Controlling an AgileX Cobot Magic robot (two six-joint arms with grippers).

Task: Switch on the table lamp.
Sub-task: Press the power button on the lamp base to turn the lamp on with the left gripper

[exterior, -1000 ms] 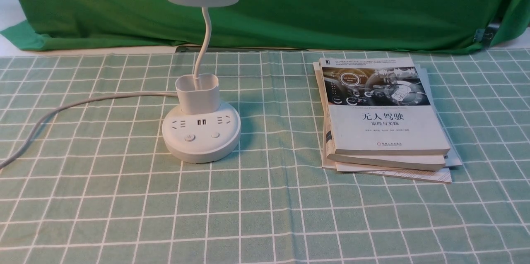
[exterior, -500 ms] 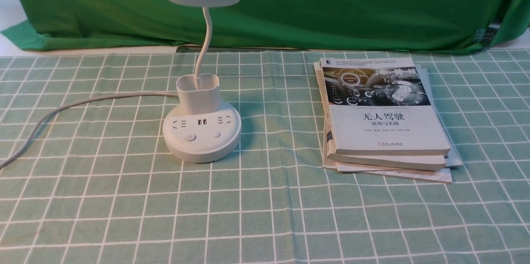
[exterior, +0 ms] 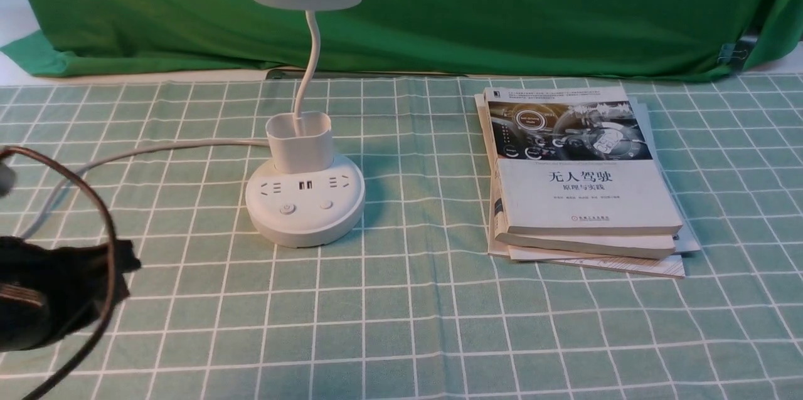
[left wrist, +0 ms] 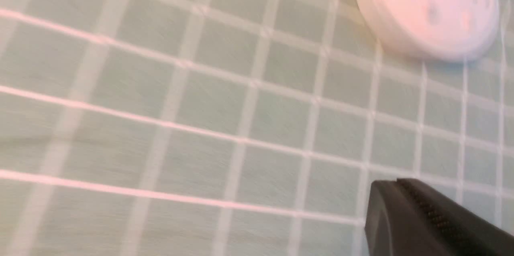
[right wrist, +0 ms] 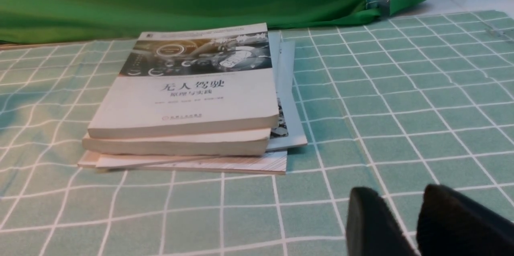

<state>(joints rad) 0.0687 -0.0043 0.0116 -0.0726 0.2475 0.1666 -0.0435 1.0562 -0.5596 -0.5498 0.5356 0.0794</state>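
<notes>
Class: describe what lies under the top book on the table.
Under the top book lie a second thick book and thinner booklets; their covers are mostly hidden.

My left gripper (exterior: 119, 262) now pokes into the front view's lower left edge, dark cable (exterior: 94, 199) looping above it; a moment ago neither showed.

We find open checked cloth (exterior: 376, 325) in front of the table lamp (exterior: 305, 212) (its cord (exterior: 157, 149) trails left); the book stack (exterior: 583, 199) blocks the right.
</notes>
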